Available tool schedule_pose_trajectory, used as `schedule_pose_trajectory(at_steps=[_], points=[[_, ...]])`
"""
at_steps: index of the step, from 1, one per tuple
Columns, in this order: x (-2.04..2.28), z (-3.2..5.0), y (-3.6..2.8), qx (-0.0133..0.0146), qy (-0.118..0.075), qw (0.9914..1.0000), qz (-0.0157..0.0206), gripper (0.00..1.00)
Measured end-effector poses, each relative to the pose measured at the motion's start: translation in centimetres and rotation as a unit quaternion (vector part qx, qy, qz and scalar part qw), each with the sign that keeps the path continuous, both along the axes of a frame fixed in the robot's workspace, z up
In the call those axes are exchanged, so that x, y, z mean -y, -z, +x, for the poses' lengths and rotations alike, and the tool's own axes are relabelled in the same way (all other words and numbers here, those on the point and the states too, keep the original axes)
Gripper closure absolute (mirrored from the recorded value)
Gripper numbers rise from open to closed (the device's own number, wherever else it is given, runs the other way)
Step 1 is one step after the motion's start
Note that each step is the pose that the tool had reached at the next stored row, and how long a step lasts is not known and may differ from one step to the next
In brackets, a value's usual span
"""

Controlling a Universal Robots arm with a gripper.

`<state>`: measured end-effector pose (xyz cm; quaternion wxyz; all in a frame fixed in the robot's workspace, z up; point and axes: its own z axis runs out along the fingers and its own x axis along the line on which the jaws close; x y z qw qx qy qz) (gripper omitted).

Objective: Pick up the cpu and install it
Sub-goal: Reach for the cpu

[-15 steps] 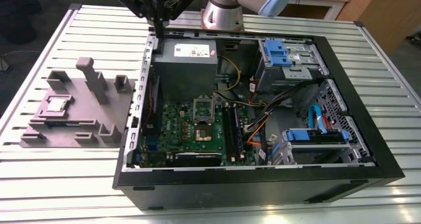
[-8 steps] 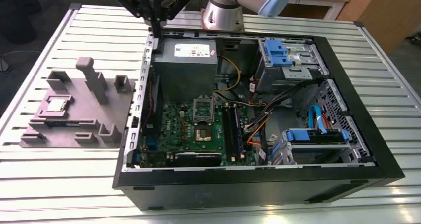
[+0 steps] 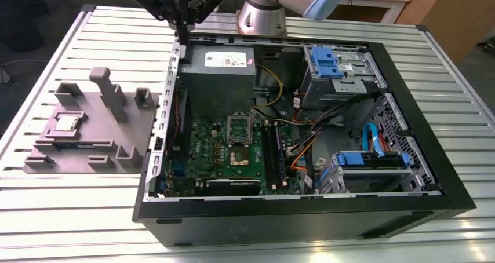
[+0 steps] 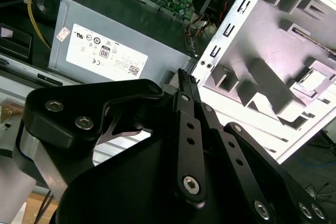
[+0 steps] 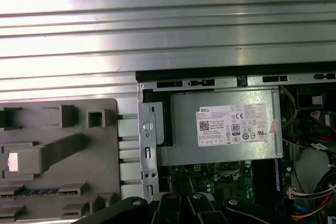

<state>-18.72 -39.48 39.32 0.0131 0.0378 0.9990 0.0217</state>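
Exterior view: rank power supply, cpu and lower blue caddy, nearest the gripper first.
1. power supply, just inside the case by the gripper.
2. cpu, on the grey fixture, exterior view's left.
3. lower blue caddy, exterior view's right.

Silvery cpu (image 3: 66, 122), grey holder tray (image 3: 141, 130), black case (image 3: 309, 216), green motherboard (image 3: 205, 145), blue drive latches (image 3: 323, 60), ribbed silver table (image 3: 77, 216).

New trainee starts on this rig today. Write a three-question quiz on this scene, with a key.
1. True or false: the cpu sits in the motherboard socket.
2. The pincer hangs nearest: A) the power supply; B) the blue drive cage; C) the cpu.
3. Fill in: the socket's silver frame stands ____.
Key: 1 false, it lies on the grey fixture; 2 A; 3 open.
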Motion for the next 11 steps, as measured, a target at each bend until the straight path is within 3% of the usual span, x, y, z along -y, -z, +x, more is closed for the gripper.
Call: schedule_pose_trajectory(at_steps=[11], points=[[0.0, -0.57, 0.0, 0.0, 0.0, 1.0, 0.0, 0.9]])
